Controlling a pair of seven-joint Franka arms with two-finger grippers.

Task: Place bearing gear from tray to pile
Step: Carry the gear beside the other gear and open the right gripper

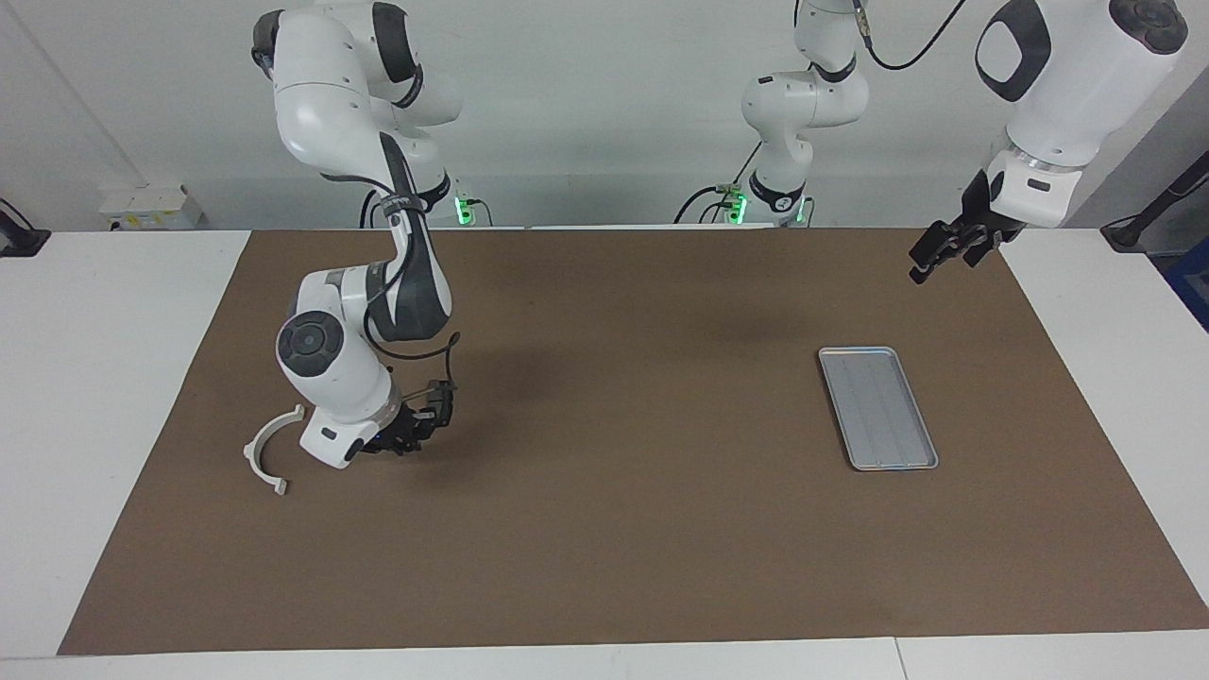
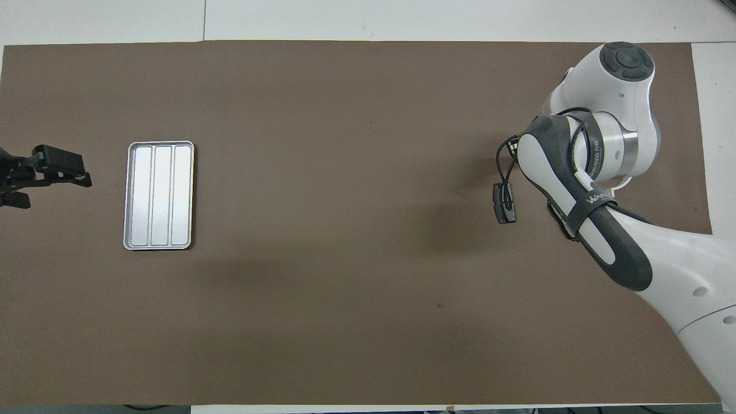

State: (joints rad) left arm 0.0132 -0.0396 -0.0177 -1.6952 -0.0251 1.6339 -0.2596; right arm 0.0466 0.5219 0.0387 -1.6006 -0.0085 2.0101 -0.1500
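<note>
The silver-grey ridged tray (image 1: 876,408) lies on the brown mat toward the left arm's end, with nothing on it; it also shows in the overhead view (image 2: 159,195). No bearing gear shows in either view. The white half-ring bracket (image 1: 269,453) of the pile lies toward the right arm's end. The dark grey pad pieces are hidden. My right gripper (image 1: 416,436) is down low at the mat beside the bracket, and the arm's wrist (image 2: 609,144) covers it from above. My left gripper (image 1: 945,250) waits raised over the mat's edge, off the tray; it also shows in the overhead view (image 2: 54,172).
The brown mat (image 1: 604,529) covers most of the white table. A small black part on a cable (image 2: 505,202) hangs by the right arm's wrist. The right arm's forearm (image 2: 598,236) reaches over the mat's corner nearest its base.
</note>
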